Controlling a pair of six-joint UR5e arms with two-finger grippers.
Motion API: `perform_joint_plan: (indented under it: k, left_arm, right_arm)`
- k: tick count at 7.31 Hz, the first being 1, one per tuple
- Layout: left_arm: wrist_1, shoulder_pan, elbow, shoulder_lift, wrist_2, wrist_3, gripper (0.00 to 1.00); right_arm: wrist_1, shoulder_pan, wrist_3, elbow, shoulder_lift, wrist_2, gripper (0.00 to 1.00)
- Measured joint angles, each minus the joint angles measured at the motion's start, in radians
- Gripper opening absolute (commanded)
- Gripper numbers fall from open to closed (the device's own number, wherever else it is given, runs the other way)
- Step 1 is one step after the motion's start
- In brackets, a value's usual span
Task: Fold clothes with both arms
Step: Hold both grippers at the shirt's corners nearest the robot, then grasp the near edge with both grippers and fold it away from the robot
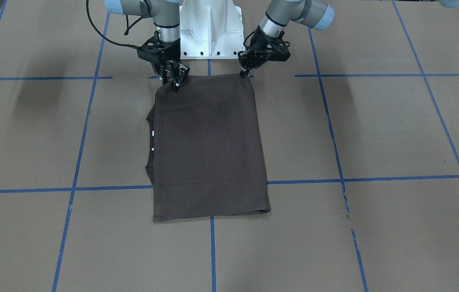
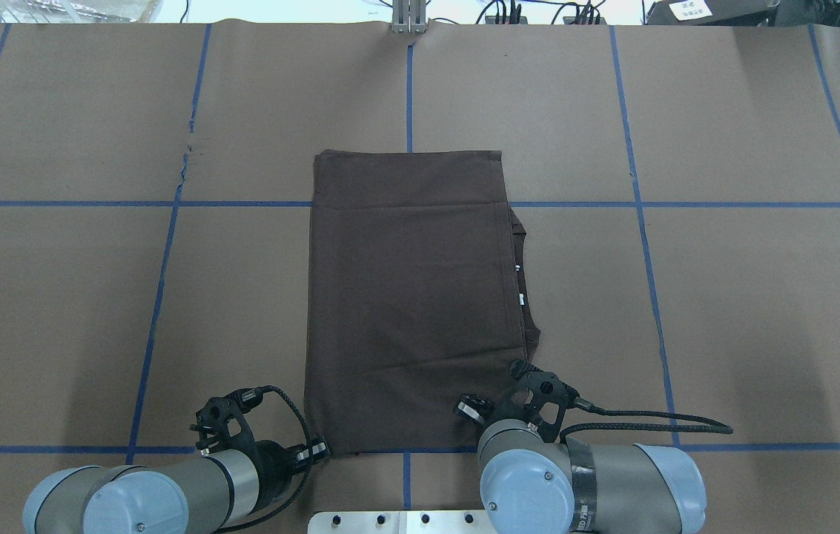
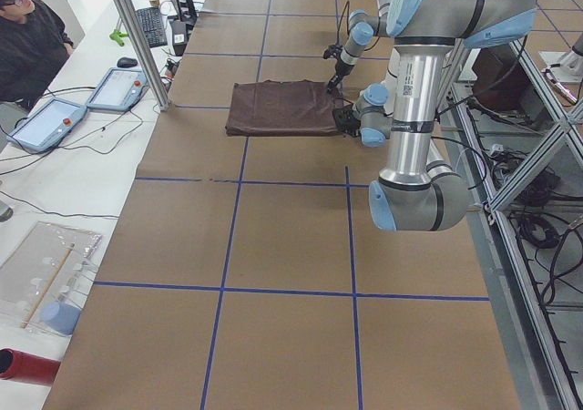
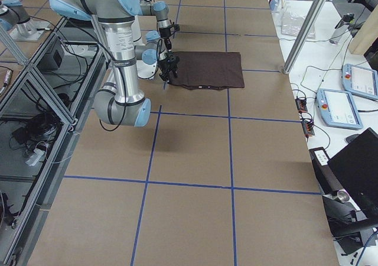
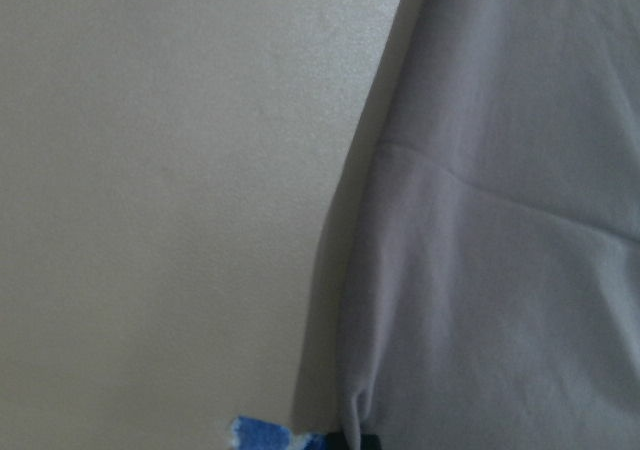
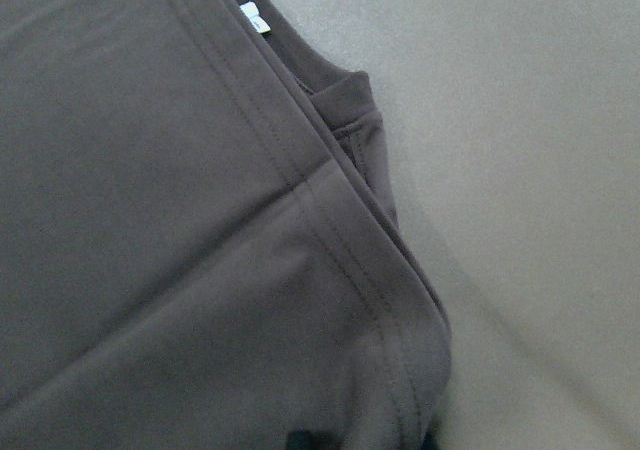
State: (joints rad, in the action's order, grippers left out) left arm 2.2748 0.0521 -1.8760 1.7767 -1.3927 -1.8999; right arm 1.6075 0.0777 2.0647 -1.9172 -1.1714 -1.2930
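Pinching T-shirt corner: left gripper, jaws clamped. Right gripper still closing on another.

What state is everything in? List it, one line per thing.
T-shirt: folded into a rectangle, flat, collar peeking out one side.
left gripper: shut on a T-shirt corner nearest the robot.
right gripper: closing on the other near corner.
paper table cover: flat, one small tear.

The brown-paper-covered table, gridded with blue tape lines, carries one dark brown T-shirt folded into a rectangle, lying mid-table toward the robot's edge. A small tear marks the paper.
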Motion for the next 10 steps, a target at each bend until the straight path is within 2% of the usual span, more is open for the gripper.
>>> perform_joint_plan:
  k: [4,6,8,10]
  left_arm:
    - [-0.001,-0.001,-0.003,0.001,-0.001,0.005,0.0]
    - [-0.029,0.003,-0.052,0.0,-0.011,0.01,0.0]
    - [-0.193,0.006,-0.222,-0.001,-0.053,0.016,0.0]
    - [-0.459,0.005,-0.487,0.015,-0.108,0.018,0.0]
  right_arm:
    - [0.0,0.006,0.0,-0.004,-0.001,0.0,0.0]
    - [0.008,0.013,-0.003,-0.061,-0.003,-0.001,0.0]
    - [0.082,0.01,-0.002,-0.203,-0.01,-0.003,0.0]
    - [0.269,-0.045,0.025,-0.419,-0.007,-0.006,0.0]
